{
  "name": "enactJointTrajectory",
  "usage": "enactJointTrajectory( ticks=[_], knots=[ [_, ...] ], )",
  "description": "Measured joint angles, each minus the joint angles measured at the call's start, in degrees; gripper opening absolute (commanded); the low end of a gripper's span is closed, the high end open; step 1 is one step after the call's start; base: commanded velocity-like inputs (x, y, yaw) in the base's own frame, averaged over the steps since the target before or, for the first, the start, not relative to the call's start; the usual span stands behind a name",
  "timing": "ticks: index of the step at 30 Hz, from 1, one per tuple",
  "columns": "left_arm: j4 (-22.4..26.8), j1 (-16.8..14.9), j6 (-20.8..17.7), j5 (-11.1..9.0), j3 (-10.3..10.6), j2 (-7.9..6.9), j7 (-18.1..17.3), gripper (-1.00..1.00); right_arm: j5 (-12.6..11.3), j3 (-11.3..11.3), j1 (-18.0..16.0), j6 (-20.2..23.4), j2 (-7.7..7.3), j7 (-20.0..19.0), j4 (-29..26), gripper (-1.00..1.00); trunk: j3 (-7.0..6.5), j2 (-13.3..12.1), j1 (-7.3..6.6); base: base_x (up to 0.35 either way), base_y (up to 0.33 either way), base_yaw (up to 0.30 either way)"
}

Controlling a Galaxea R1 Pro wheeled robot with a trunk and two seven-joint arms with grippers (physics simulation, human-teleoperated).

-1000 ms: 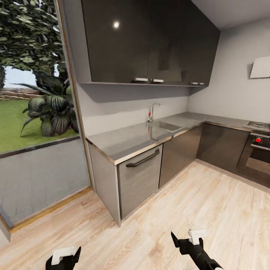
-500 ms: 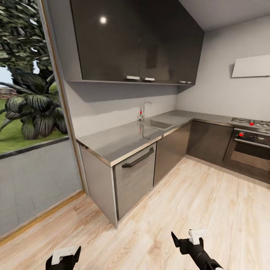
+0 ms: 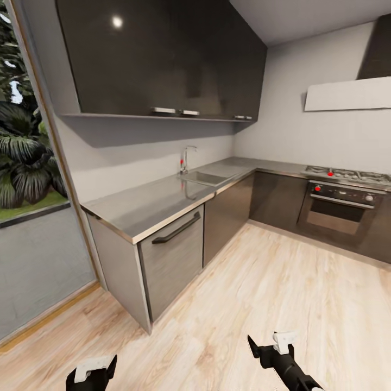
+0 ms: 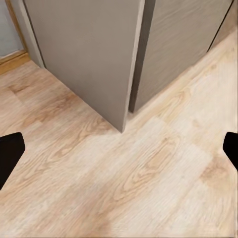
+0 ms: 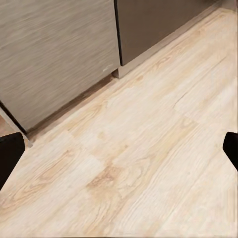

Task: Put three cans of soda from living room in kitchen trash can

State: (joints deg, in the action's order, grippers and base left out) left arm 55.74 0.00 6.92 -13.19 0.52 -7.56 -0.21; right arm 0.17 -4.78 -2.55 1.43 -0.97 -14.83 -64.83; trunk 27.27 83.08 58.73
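Head view: the robot faces a corner of the kitchen [image 3: 228,179]. Dark glossy upper cabinets [image 3: 163,60] hang over a grey steel counter [image 3: 146,203] with a sink [image 3: 205,177] and a chrome tap [image 3: 186,158]. A grey drawer front with a dark bar handle [image 3: 175,231] sits below the counter. An oven [image 3: 339,209] stands along the far wall under a pale hood [image 3: 347,95]. A glass door [image 3: 32,179] looks out on leafy plants at the left. The floor [image 3: 282,293] is light wood plank. The soda cans and the trash can appear nowhere here, so their place cannot be told. The left gripper [image 3: 95,372] and the right gripper [image 3: 271,350] are held low at the bottom edge, well apart, pointing forward over bare floor, well short of the cabinets.

Left wrist view: the left gripper's dark fingertips [image 4: 10,153] sit at opposite edges of the picture, spread wide with nothing between them. Below lie floor planks and a grey cabinet corner [image 4: 124,124].

Right wrist view: the right gripper's fingertips [image 5: 10,153] are likewise spread wide and empty, over planks near the cabinet base [image 5: 59,64].

Risk, as a judgement: both grippers are empty, so no can is being carried. With the bin unseen, the base could drive towards the wrong spot, or clip the counter corner nearby while it turns.
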Motion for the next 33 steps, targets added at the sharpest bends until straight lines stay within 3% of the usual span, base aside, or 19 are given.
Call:
enactJointTrajectory(
  ticks=[14, 33],
  knots=[
    [0.20, 0.08, 0.02, -0.07, 0.08, -0.07, -0.04, 1.00, -0.01, -0.05, 0.00, -0.03, -0.05, 0.04, 0.05, 1.00, 0.79, 0.00, 0.00, 0.000, -0.248, -0.149],
    [0.18, 0.09, 0.04, -0.08, 0.02, -0.04, -0.16, 1.00, -0.07, -0.06, 0.00, -0.03, -0.08, 0.01, 0.02, 1.00, 2.13, 0.00, 0.00, 0.000, -0.021, -0.147]
  ],
)
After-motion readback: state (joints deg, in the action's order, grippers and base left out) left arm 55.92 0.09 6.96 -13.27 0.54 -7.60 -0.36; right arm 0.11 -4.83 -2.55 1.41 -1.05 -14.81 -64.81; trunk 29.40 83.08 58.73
